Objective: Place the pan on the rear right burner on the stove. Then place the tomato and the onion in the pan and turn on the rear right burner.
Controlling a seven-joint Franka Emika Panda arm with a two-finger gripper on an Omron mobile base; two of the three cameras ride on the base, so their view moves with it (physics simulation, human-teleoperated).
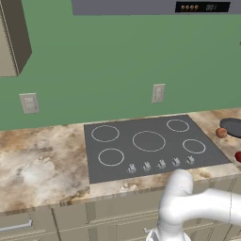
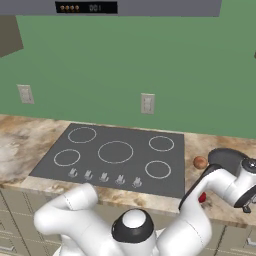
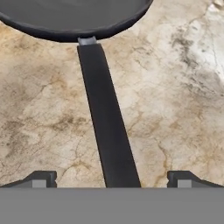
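The pan (image 3: 74, 17) lies on the marbled counter right of the stove (image 1: 117, 160), with its long black handle (image 3: 105, 122) running down between my fingertips (image 3: 41, 178). My gripper (image 3: 112, 178) is open, straddling the handle's end from above without closing on it. In the base views the pan (image 2: 227, 159) sits at the far right, and the onion (image 2: 200, 162) is just left of it. The tomato (image 2: 202, 198) lies nearer the counter's front, partly hidden behind my arm. The rear right burner (image 2: 161, 143) is bare. Pan (image 1: 233, 126), onion (image 1: 221, 132) and tomato (image 1: 238, 156) also sit at the right edge of the left base view.
A row of silver knobs (image 1: 160, 164) lines the stove's front edge. Wall outlets (image 1: 158, 92) hang on the green wall behind. A hood with a display (image 2: 85, 7) is overhead. A cabinet (image 1: 14, 37) hangs at upper left. My arm's elbow (image 2: 220, 182) reaches over the counter's right part.
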